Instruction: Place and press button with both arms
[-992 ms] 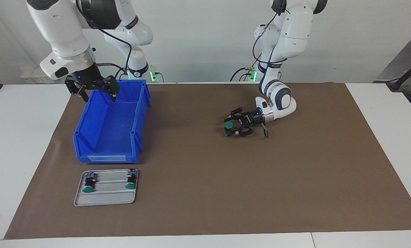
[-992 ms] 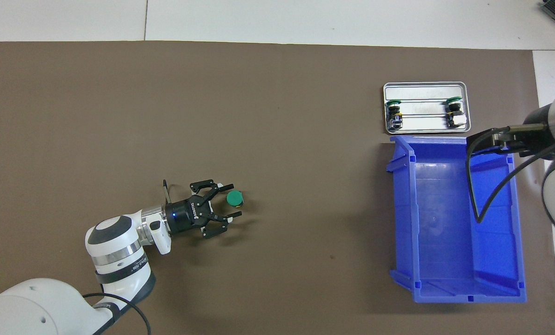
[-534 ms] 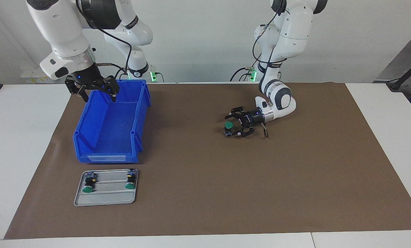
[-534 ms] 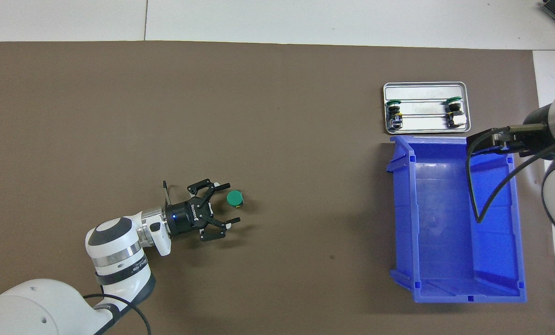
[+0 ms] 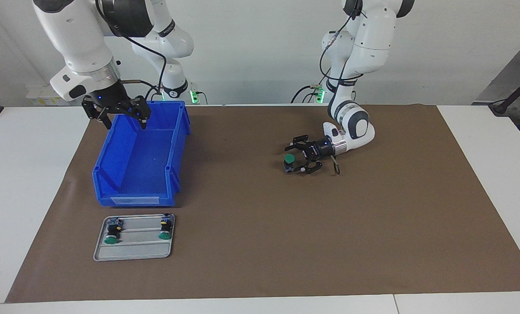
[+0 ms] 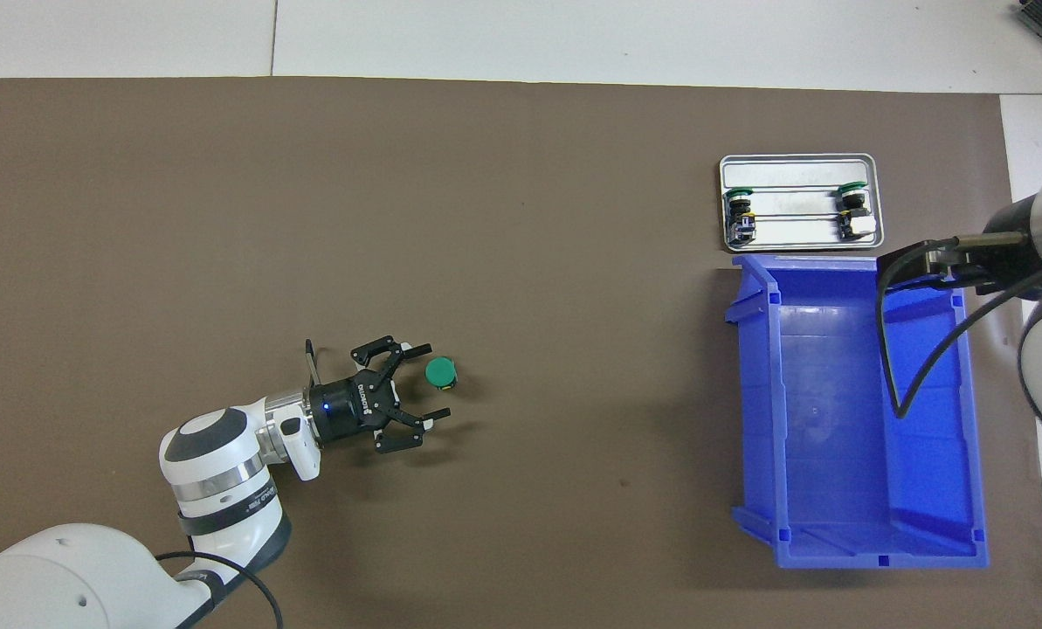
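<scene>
The right gripper [image 5: 122, 117] hangs over the tray-side end of the blue bin [image 5: 140, 163], fingers spread and empty; this arm waits. Farther from the robots than the bin, the metal tray [image 5: 133, 253] holds two spare buttons. The button [image 5: 289, 162] stands upright on the brown mat [image 5: 260, 244], cap up, toward the left arm's end. The left gripper [image 5: 298, 158] lies low just beside it, fingers spread, apparently clear of it. The button looks light, rigid and easily tipped. Any grip belongs on the black cylindrical body; pressing calls for vertical contact centred on the flat cap.
</scene>
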Tool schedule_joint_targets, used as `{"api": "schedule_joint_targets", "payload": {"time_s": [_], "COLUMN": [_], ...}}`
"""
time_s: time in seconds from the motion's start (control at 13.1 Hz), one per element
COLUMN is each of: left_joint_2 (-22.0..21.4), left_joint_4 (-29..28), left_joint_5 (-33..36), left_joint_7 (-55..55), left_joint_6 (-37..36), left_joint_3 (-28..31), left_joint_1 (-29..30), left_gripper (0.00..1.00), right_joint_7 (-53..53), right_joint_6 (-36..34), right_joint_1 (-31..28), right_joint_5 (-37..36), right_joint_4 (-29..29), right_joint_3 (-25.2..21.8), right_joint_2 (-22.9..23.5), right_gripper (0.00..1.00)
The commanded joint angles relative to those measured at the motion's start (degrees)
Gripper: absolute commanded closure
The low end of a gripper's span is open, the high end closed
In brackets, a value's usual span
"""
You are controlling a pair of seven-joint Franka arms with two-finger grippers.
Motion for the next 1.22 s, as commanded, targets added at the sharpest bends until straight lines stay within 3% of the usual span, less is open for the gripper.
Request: {"api": "schedule_joint_targets", "payload": {"time_s": [0.0,0.31,0.53,0.84,1.14], "left_joint_2": [-0.3,-1.3,-3.1,-6.8,-10.9], "left_joint_4": [-1.3,-0.5,3.1,10.8,24.6], "left_joint_5": [4.4,14.6,18.9,23.4,42.7], "left_joint_7": [1.0,-1.7,-10.8,-31.9,-62.0], "left_joint_6": [-1.9,-3.9,-5.0,-6.4,-5.6], "left_joint_3": [-0.1,0.0,0.0,0.1,0.0], "left_joint_1": [4.1,13.1,17.5,19.0,18.3], "left_gripper": [0.02,0.02,0.02,0.03,0.04], "right_joint_7": [-1.1,-1.1,-1.2,-1.2,-1.2], "right_joint_6": [-0.1,-0.3,-0.4,-0.6,-0.5], "right_joint_1": [-0.4,-0.1,-0.1,-0.1,-0.2], "right_joint_5": [1.0,1.0,1.0,1.0,1.0], "right_joint_4": [0.3,0.2,0.2,0.2,0.2], "right_joint_3": [0.2,0.2,0.2,0.2,0.2], "right_joint_2": [0.0,0.0,0.0,0.0,-0.1], "right_gripper": [0.00,0.00,0.00,0.00,0.00]}}
